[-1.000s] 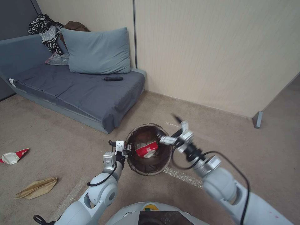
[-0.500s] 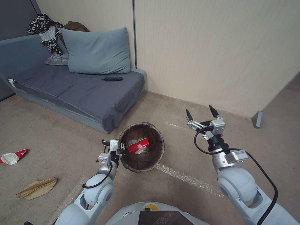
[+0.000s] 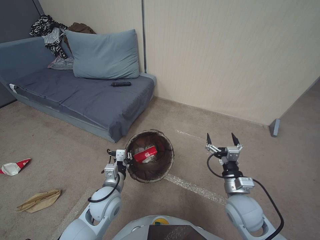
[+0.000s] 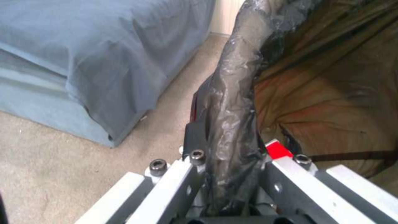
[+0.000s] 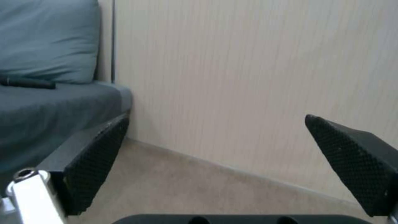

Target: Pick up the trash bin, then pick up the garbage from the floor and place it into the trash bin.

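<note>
**Head view: bin held, right arm free**

Left gripper (image 3: 128, 156) jaws pinch the bag-wrapped rim of the trash bin (image 3: 168, 160) at its 9 o'clock edge; a red-and-white box (image 3: 145, 154) lies inside. Right gripper (image 3: 222, 139), at the bin's 3 o'clock, has jaws spread, empty.

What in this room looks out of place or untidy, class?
Two pieces of litter lie on the beige carpet by the grey sofa: a crumpled tan paper bag and a flattened red-and-white paper cup. The bag-lined round trash bin is held tilted by the left gripper clamped on its rim.
</note>
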Motion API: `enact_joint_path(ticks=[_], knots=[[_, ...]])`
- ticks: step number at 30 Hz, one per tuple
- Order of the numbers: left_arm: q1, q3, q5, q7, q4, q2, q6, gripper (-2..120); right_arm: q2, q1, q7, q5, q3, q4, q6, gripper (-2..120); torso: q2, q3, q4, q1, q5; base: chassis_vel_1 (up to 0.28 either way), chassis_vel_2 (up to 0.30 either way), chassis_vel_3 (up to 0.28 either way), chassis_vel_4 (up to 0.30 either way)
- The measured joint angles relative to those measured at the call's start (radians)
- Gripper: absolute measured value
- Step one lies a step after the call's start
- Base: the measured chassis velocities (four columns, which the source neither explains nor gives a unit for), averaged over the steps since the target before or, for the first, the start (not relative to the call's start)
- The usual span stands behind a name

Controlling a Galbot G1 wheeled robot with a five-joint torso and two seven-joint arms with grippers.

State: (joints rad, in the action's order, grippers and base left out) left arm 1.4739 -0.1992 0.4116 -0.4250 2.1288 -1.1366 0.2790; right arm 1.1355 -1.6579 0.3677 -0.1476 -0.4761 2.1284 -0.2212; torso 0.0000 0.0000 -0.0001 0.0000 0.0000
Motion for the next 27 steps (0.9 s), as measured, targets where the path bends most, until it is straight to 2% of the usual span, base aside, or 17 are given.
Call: enact_joint_path(ticks=[27], knots=[[0.026,-0.001,-0.004,-0.006,0.016,-0.019,-0.01,2,0.003,0.021,-0.004,0.014,0.027,-0.008,-0.009,100,0.0,0.0,0.0,0.0,0.0,0.008,0.011,0.009,0.01]])
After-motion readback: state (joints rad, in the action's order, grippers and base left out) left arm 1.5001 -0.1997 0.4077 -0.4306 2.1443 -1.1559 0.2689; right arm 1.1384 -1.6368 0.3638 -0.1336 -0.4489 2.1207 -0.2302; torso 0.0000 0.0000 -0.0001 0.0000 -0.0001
